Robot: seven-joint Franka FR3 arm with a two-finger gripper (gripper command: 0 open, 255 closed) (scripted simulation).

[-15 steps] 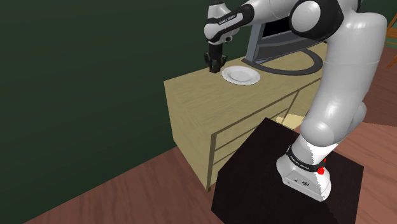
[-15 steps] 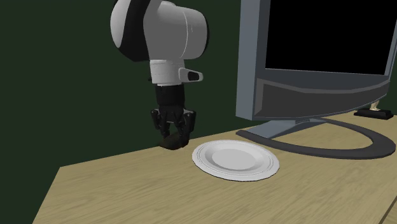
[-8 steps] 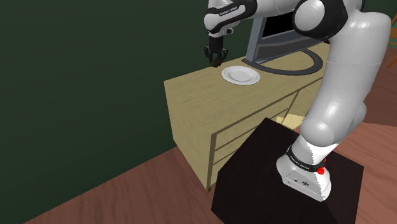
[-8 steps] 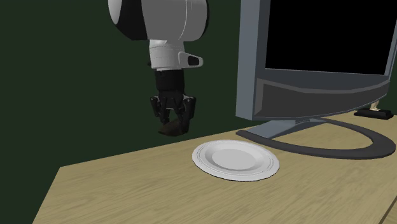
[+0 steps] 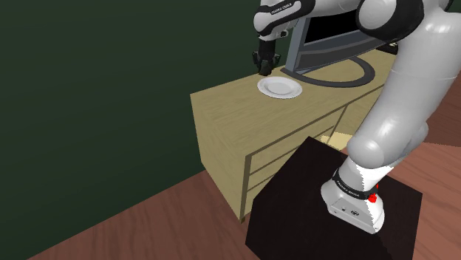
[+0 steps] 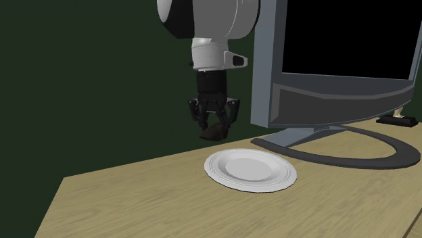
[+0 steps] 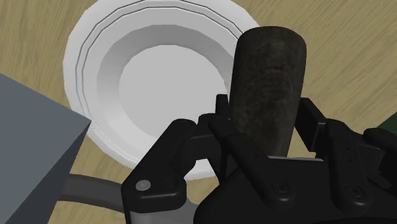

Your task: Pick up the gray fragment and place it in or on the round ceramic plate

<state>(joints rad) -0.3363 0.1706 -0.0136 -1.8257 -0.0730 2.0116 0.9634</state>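
I am looking at a dark green wall (image 5: 96, 89) that is filling the upper left of the shoulder view and running behind everything at the left of the second exterior view. A reddish-brown plank floor (image 5: 133, 229) is stretching across the lower left of the shoulder view. A pale wooden desk (image 5: 236, 100) is standing against the wall in the middle of that view, with its drawer fronts facing the lower right. In the second exterior view its grained top is spreading across the bottom. A grey monitor (image 6: 324, 67) with a black screen is sitting on the desk at the upper right, on a curved grey foot (image 6: 338, 159). Soft, even light is falling on the desk top.
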